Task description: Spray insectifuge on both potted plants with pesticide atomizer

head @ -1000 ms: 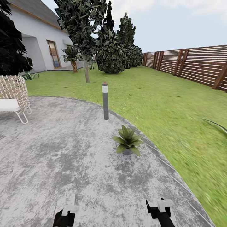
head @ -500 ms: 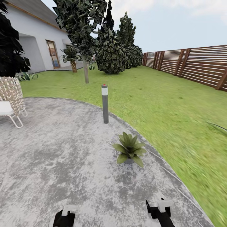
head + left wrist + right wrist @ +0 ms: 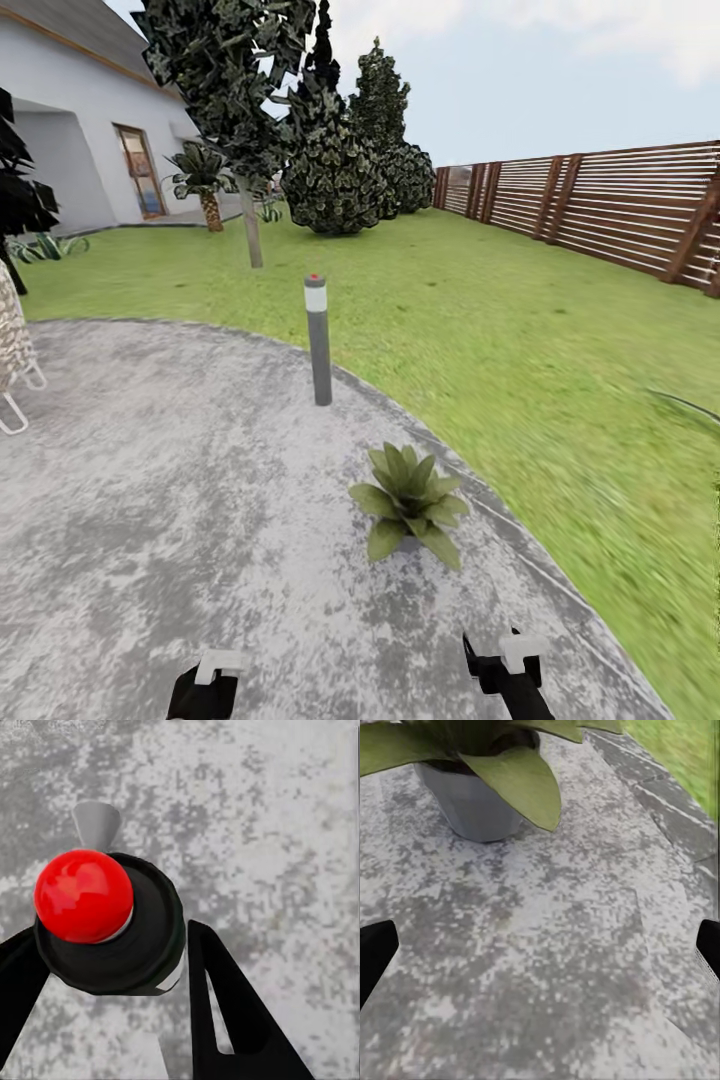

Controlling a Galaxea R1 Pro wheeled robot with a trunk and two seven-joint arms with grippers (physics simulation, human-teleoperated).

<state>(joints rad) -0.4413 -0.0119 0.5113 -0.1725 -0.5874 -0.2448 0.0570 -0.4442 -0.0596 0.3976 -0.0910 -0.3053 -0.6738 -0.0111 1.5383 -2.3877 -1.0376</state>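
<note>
The head camera has swung since a second ago: the wicker chair (image 3: 12,350) has slid almost out at the left edge, and the potted plant (image 3: 408,502) now sits lower and nearer. The plant stands on the grey patio (image 3: 180,500) close to its curved border with the lawn (image 3: 520,340), the grey bollard lamp (image 3: 318,340) beyond it on the same border. The left pincer (image 3: 105,967) is clamped on the pesticide atomizer (image 3: 112,926), whose black spray head with a red top shows between the dark fingers above bare paving. The right pincer (image 3: 540,945) stands wide apart, a fingertip at each side edge, with the plant's grey pot (image 3: 472,802) ahead of it on the paving.
</note>
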